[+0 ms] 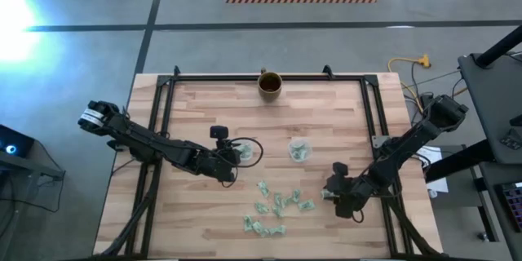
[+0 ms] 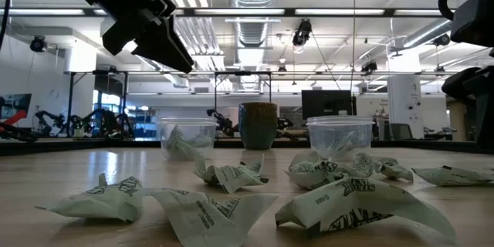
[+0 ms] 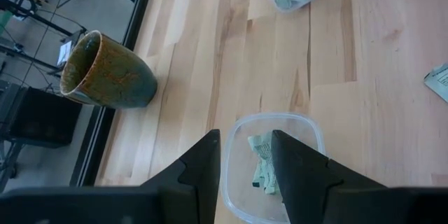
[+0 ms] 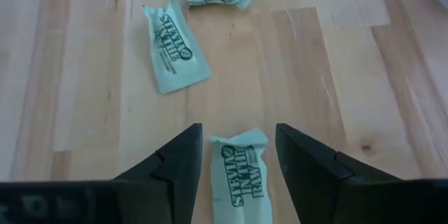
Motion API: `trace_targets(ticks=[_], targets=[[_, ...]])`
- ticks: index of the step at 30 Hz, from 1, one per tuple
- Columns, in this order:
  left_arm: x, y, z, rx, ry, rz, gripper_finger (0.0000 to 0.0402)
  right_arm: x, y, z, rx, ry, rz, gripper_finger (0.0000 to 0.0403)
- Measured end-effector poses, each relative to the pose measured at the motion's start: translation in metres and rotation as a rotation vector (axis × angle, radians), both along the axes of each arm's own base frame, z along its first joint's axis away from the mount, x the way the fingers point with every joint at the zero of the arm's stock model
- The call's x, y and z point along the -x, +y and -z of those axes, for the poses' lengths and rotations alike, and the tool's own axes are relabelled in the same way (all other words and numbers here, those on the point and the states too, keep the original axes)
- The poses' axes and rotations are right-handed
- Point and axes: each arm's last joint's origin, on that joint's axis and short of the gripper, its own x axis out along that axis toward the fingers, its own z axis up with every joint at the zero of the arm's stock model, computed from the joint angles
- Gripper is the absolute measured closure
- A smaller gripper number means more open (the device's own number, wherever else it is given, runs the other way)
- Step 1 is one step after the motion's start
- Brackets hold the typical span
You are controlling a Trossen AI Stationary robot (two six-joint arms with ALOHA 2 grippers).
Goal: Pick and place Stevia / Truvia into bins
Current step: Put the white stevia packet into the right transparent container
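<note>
Right tool (image 4: 234, 157) hovering with fingers parted, straddling pale green-and-white paper Stevia packet (image 4: 241, 171) on desk (image 4: 322, 56), long axis running along fingers (left tool (image 3: 245, 161) parted, empty, over clear plastic cup (image 3: 308, 129)).

Pale wood-plank counter (image 1: 204, 212) carrying a brown mug (image 1: 271, 85) at twelve o'clock, two clear cups (image 1: 245, 151) (image 1: 300, 149) (packets inside both) near centre, and loose green-and-white packets (image 1: 277, 208) scattered toward five o'clock.
</note>
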Motion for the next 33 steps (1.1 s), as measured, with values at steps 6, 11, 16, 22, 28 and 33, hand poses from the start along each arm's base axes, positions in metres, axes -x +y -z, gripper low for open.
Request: trace_targets(ticks=[6,11,16,22,28,33], targets=[[0.000,0.000,0.000,0.000,0.000,0.000,0.0290,-0.001,0.001,0.000,-0.001,-0.015,-0.015,0.0230],[0.000,0.000,0.000,0.000,0.001,0.000,0.0290,-0.001,0.001,0.000,0.012,-0.016,-0.032,0.0231],[0.000,0.000,0.000,0.000,0.001,0.000,0.0290,-0.001,0.001,0.000,0.024,-0.015,-0.044,0.0239],[0.000,0.000,0.000,-0.001,0.002,0.001,0.0290,-0.004,0.006,0.019,0.064,0.038,-0.053,0.0247],[0.000,0.000,0.001,-0.001,0.003,0.001,0.0290,-0.012,0.013,0.027,0.096,0.068,-0.053,0.0248],[0.001,0.000,0.002,-0.002,0.005,0.001,0.0290,-0.012,0.014,0.024,0.109,0.094,-0.055,0.0258]])
